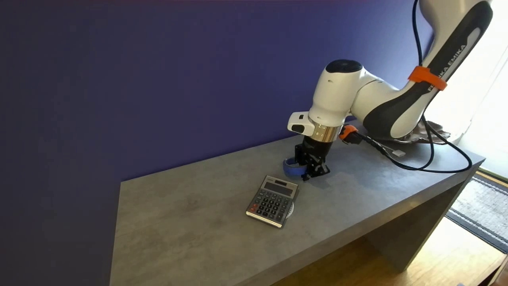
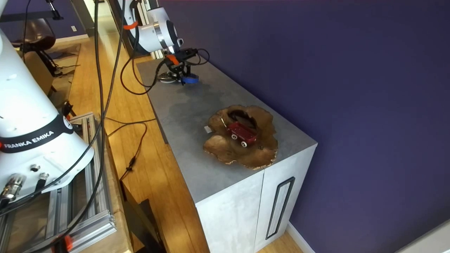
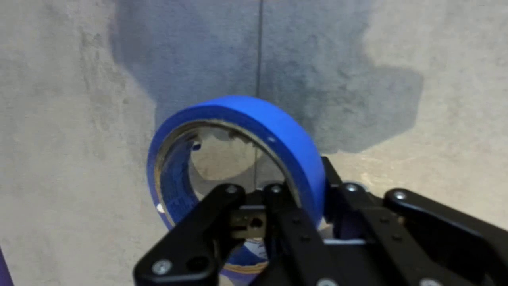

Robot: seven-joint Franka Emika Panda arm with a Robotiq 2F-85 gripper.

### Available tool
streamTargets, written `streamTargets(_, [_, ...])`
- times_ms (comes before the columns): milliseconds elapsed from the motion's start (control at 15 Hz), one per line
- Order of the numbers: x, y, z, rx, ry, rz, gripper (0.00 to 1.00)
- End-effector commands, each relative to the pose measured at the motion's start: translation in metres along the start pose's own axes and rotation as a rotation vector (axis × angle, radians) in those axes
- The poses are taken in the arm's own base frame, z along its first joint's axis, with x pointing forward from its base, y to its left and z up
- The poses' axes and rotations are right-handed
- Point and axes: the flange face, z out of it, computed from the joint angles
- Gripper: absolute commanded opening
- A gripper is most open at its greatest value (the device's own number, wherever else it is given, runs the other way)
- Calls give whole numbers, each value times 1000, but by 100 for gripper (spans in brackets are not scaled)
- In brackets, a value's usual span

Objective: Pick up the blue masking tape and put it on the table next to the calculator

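Note:
The blue masking tape (image 1: 293, 171) is a dark blue ring, also seen in an exterior view (image 2: 190, 79) and in the wrist view (image 3: 278, 123). My gripper (image 1: 308, 167) is shut on the ring's wall, with one finger inside the open centre and one outside (image 3: 310, 190). The tape appears to be slightly above the grey table (image 1: 190, 214); the exact gap is hard to judge. The silver-grey calculator (image 1: 274, 200) lies on the table beside the tape, nearer the table's front edge. In an exterior view the gripper and cables partly cover the calculator's area (image 2: 167, 77).
A white round thing (image 1: 291, 210) peeks out from under the calculator's edge. A brown wooden bowl (image 2: 225, 151) with a red toy wagon (image 2: 242, 133) stands at the table's other end. A purple wall (image 1: 190, 79) runs along the back edge. Loose black cables (image 1: 432, 170) hang from the arm.

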Motion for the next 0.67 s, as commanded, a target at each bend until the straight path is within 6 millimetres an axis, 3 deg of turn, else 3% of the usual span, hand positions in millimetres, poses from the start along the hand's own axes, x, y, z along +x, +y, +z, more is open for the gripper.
streamTargets(0, [5,33,-36,-60,12,-45,45])
streamTargets(133, [3,40,-59,-74,41,-58,59])
streamTargets(467, [-24,27,-94,20,48,-134,94])
streamTargets(600, [-44,24,-107,29,61,-114,100])
